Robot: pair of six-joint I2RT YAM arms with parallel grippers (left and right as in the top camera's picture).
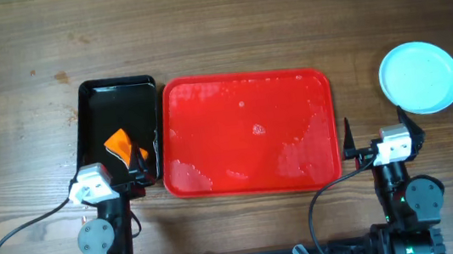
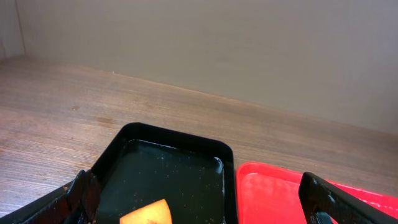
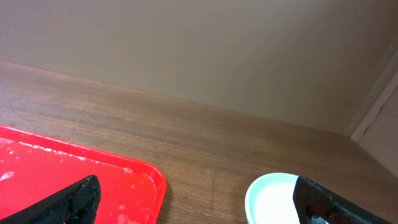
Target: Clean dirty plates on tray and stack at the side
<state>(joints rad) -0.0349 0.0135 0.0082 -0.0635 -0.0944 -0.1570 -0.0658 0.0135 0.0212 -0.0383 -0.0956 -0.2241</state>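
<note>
One glossy, rounded-corner red tray (image 1: 210, 129) | round pale plate (image 1: 419, 78) | wood-grain table (image 1: 282, 18)

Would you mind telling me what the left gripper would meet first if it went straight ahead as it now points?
It can't be told whether that would be the sponge, which lies in the black tray just ahead of the open fingers of the left gripper. The gripper's height is unclear, so it might pass above the sponge.

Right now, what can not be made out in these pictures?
1. Overhead: of the plates only the top one shows; it hides how many lie beneath.
2. Right wrist: the plates are cut off by the bottom edge.
3. Left wrist: the sponge is mostly cut off by the bottom edge.
</note>
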